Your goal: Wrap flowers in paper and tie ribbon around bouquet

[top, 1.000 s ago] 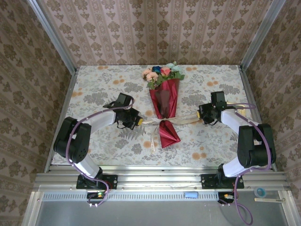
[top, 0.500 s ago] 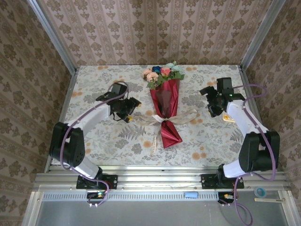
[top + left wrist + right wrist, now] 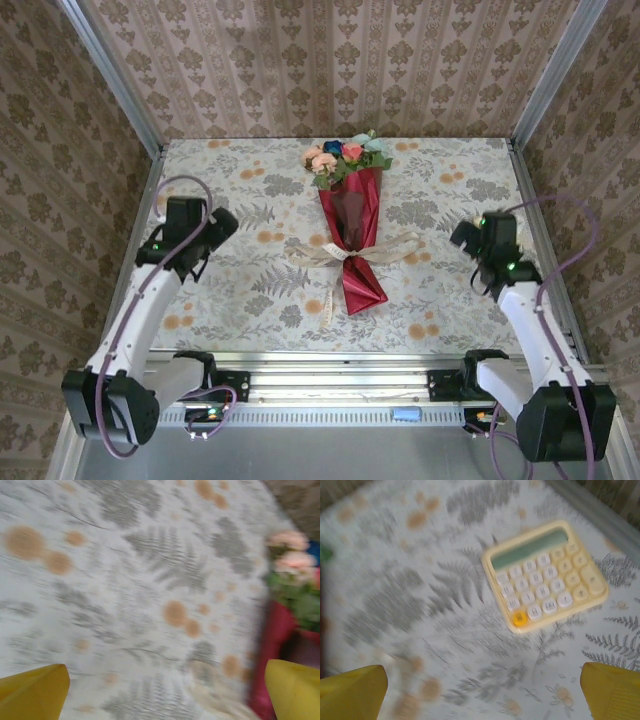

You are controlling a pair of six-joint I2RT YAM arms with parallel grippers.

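Note:
The bouquet lies in the middle of the table, a dark red paper (image 3: 350, 222) cone with the flowers (image 3: 345, 156) at its far, wide end. The cream ribbon (image 3: 352, 253) is wrapped round the cone's narrow waist, its ends spread flat on the cloth. My left gripper (image 3: 220, 226) hangs well left of the bouquet, open and holding nothing. In the left wrist view the left gripper (image 3: 165, 695) has yellow fingertips (image 3: 35, 692) wide apart, with pink flowers (image 3: 291, 550) and red paper (image 3: 272, 645) at the right edge. My right gripper (image 3: 464, 236) is open, off to the right.
A cream calculator (image 3: 545, 575) lies on the cloth ahead of the right gripper (image 3: 482, 695). Metal frame posts and patterned walls close in the table on three sides. A metal rail (image 3: 340, 382) runs along the near edge.
Both grippers have let go of the ribbon ends and drawn back, left arm to the left, right arm to the right. The ribbon stays round the cone.

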